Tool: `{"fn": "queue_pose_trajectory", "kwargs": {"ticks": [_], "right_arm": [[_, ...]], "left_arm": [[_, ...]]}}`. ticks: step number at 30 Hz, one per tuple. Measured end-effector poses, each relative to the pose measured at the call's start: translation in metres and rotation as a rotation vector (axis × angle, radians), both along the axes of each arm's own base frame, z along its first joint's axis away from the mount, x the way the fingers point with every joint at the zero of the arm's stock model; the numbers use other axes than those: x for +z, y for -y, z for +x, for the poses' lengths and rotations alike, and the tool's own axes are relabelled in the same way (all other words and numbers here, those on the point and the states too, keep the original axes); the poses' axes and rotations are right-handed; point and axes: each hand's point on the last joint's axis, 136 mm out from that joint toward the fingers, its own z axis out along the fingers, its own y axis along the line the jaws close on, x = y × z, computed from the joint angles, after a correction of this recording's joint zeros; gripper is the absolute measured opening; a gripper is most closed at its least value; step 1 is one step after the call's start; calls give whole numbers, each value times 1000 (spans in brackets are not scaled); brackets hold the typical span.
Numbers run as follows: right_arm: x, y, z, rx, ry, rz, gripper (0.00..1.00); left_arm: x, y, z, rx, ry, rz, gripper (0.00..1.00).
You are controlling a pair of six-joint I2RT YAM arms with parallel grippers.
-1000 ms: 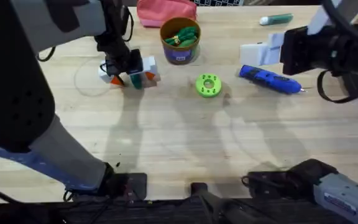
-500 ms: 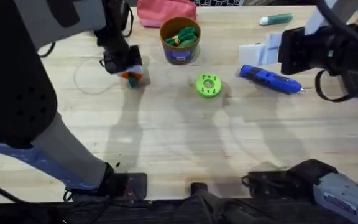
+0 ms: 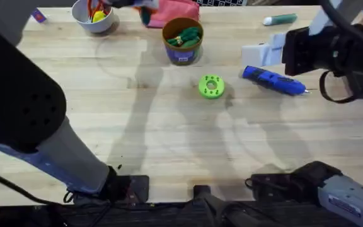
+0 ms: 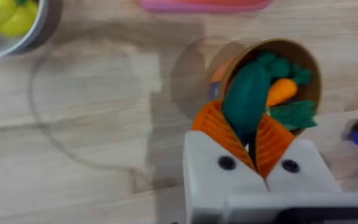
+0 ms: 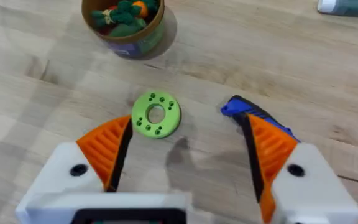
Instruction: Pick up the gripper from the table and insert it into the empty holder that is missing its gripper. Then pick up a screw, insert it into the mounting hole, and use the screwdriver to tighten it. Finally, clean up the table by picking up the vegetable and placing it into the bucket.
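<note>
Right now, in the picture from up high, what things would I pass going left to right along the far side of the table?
White bowl → pink pouch → teal marker.

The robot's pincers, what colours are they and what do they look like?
Each pincer has chunky white plastic fingers with orange ribbed pads, and a black round screw on each finger. That goes for the left pincer and the right pincer alike. Behind them the arms are dark, with black cables looping near the right arm's wrist.

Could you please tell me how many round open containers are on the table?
2: the bucket beside the pink pouch, and a white bowl at the far left edge. Others may be hidden.
</note>
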Motion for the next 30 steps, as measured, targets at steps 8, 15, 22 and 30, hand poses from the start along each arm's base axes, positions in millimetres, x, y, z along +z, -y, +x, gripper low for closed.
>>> {"fn": "queue_pose_trajectory", "kwargs": {"ticks": [8, 15, 22, 30], "right_arm": [[0, 0, 0, 0, 0, 0, 992], [0, 0, 0, 0, 0, 0, 992], [0, 0, 0, 0, 0, 0, 992], [0, 0, 0, 0, 0, 0, 992]], "left_arm": [[-2, 42, 7, -94, 36, -45, 30], [-54, 68, 13, -139, -54, -33, 30], [-60, 67, 13, -139, -65, -29, 799], [-59, 63, 2, -132, -103, -24, 986]]}}
